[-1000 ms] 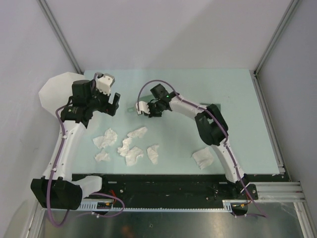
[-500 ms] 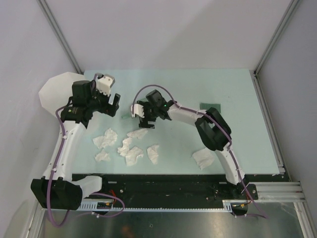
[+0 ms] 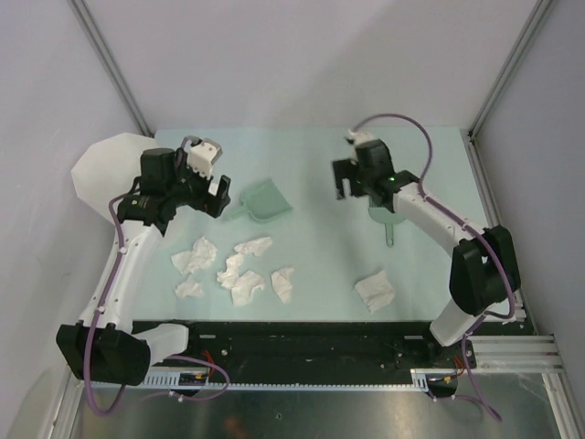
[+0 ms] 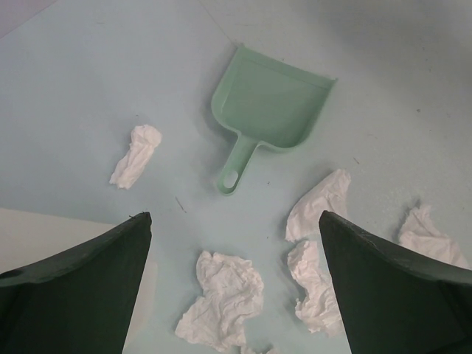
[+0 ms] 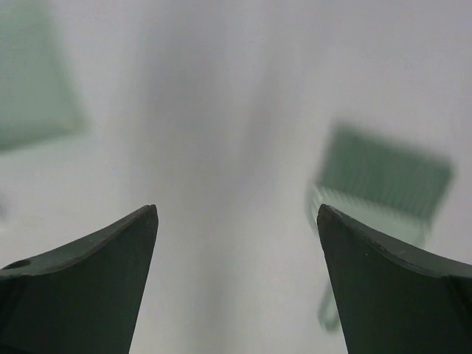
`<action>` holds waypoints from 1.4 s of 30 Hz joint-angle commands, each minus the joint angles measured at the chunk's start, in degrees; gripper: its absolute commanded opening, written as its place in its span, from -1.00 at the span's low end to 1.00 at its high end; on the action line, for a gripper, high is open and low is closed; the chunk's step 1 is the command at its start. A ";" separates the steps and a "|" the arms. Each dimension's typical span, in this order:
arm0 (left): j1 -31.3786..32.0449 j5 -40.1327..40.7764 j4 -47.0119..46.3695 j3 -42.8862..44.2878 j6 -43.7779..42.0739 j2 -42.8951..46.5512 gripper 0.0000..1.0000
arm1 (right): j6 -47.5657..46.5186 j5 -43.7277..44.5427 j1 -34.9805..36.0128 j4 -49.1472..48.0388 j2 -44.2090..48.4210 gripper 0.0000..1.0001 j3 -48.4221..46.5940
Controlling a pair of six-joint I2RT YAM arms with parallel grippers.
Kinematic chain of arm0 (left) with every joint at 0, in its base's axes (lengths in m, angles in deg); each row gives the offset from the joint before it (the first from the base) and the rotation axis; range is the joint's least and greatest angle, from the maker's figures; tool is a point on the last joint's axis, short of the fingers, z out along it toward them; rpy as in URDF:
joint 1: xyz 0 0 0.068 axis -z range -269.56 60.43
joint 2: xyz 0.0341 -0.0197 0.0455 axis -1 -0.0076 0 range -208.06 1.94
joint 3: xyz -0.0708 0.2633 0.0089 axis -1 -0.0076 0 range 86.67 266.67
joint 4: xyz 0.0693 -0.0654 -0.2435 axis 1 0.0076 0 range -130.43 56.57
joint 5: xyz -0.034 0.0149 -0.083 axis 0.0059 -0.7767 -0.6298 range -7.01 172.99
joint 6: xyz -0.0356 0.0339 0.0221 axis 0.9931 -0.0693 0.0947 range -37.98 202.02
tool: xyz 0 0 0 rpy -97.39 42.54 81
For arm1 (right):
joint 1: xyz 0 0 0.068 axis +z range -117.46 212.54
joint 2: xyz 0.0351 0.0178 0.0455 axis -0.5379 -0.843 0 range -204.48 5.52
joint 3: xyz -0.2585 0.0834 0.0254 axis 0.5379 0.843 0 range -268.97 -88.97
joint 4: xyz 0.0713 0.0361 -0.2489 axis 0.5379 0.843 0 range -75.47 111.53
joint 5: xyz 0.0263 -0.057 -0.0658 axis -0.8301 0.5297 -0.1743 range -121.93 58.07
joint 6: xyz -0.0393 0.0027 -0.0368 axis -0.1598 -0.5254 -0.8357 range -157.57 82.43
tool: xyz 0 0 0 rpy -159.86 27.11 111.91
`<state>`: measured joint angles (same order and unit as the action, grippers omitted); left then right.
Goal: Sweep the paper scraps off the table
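Left tool [image 4: 234,217], wide and empty, faced the dustpan [image 4: 273,107], whose handle pointed back at it; paper scraps [image 3: 245,286] lay nearer this arm than the right tool [image 3: 345,183], also wide.

The right wrist view is all smeary — a green stripy thing [image 5: 380,181] beside the right claw [image 5: 236,210] is too fuzzy to name, and another green shape [image 5: 33,88] is cut off at the left edge. From above, the right arm covers part of a green tool [image 3: 388,229], and the left arm hides part of the white bin [image 3: 96,169]. In the left wrist view, one paper scrap [image 4: 431,236] tucks behind a finger [image 4: 398,295] of the left claw [image 4: 234,215].
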<state>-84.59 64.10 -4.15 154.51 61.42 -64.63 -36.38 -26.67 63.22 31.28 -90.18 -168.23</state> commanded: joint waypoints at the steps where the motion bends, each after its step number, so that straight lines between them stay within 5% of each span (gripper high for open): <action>1: 1.61 -2.46 -0.06 2.04 -0.32 -0.32 0.99 | 17.88 8.17 -4.92 13.92 2.00 0.86 10.78; 9: 2.67 -1.76 -0.06 0.81 -0.58 0.38 0.99 | 20.78 13.11 -9.66 16.38 -0.19 0.85 14.48; 17: 2.94 -1.67 0.20 0.37 -0.67 1.09 0.99 | 18.85 4.07 -15.21 8.66 -5.19 0.68 19.41; 20: 3.11 -1.58 0.38 0.37 -0.76 1.35 0.99 | 17.79 -0.40 -15.38 6.72 -8.00 0.41 19.76; 25: 3.46 -1.76 0.64 0.46 -0.76 1.79 0.99 | 17.62 1.33 -14.60 9.34 -8.37 -0.98 19.76; 28: 4.08 -4.03 1.08 0.02 -1.11 1.88 0.99 | 16.39 0.64 -12.84 9.79 -3.72 -1.00 19.76; 35: 11.54 -15.55 1.17 -0.60 -4.88 1.70 0.99 | 21.04 -16.06 -7.57 4.26 13.69 -1.00 18.98; 42: 23.23 -6.20 4.49 6.23 -25.14 0.83 1.00 | 33.58 -24.14 2.63 0.22 16.42 -1.00 15.37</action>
<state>-64.92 53.91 -2.67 154.05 52.02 -64.32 -12.47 -42.36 62.41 36.37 -74.03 -151.30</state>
